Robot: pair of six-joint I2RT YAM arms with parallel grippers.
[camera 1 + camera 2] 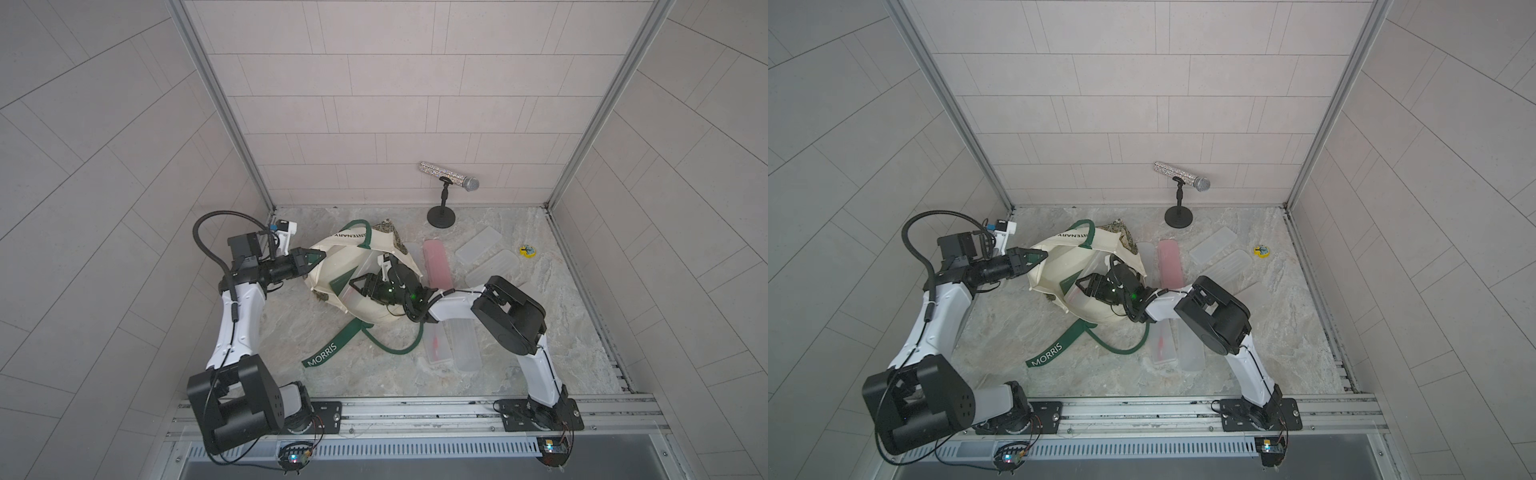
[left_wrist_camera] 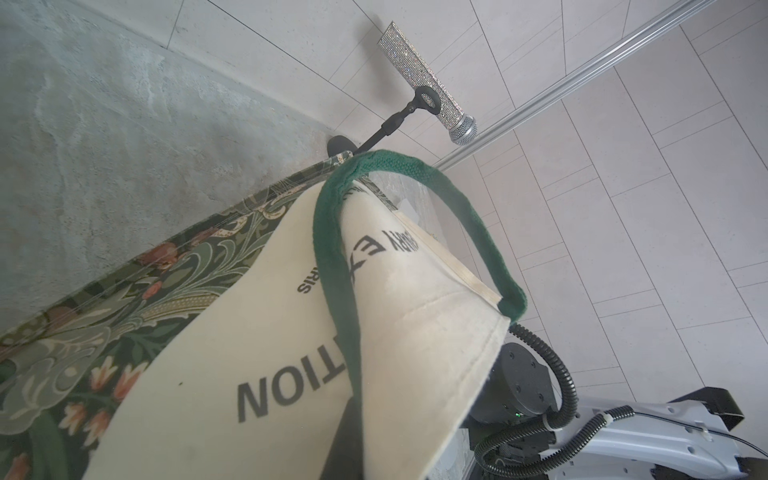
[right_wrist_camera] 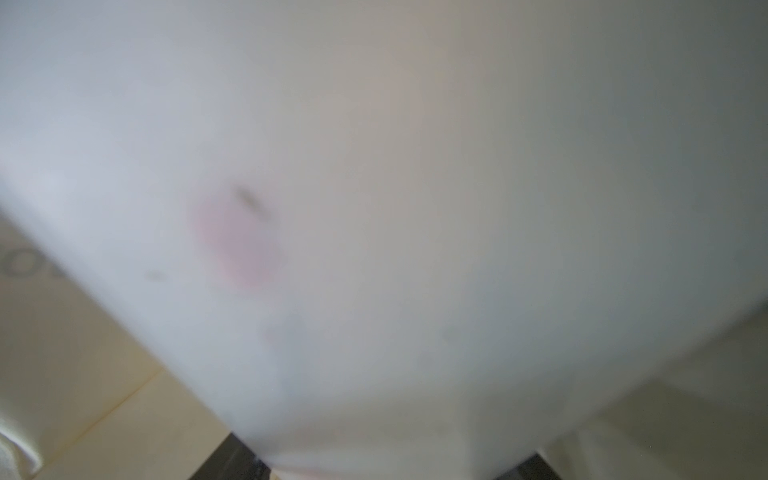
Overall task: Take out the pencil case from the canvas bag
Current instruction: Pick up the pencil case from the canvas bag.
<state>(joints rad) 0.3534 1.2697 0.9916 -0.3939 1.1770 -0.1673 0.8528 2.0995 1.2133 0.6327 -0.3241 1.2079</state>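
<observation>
I'm pinching the bag [image 1: 376, 318] rim with my left gripper [image 1: 320, 256], mouth gaping. My right gripper [image 1: 359, 286] is sitting in the mouth, fingers part-open, gripping the case [image 1: 352, 299]. Green strap is lying in front.

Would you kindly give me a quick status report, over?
Left hand shut on canvas bag rim. Right hand inside bag, frosted pencil case between its jaws, grip unconfirmed. Right arm seen across the bag mouth.

Marble tabletop [image 1: 291, 353]: canvas bag [image 1: 370, 311] slumped mid-left, strap trailing forward. Microphone stand [image 1: 441, 217] at back. Pink case [image 1: 436, 266] beside bag. Frosted cases [image 1: 478, 245] scattered right and front. Yellow disc [image 1: 528, 251] far right.
</observation>
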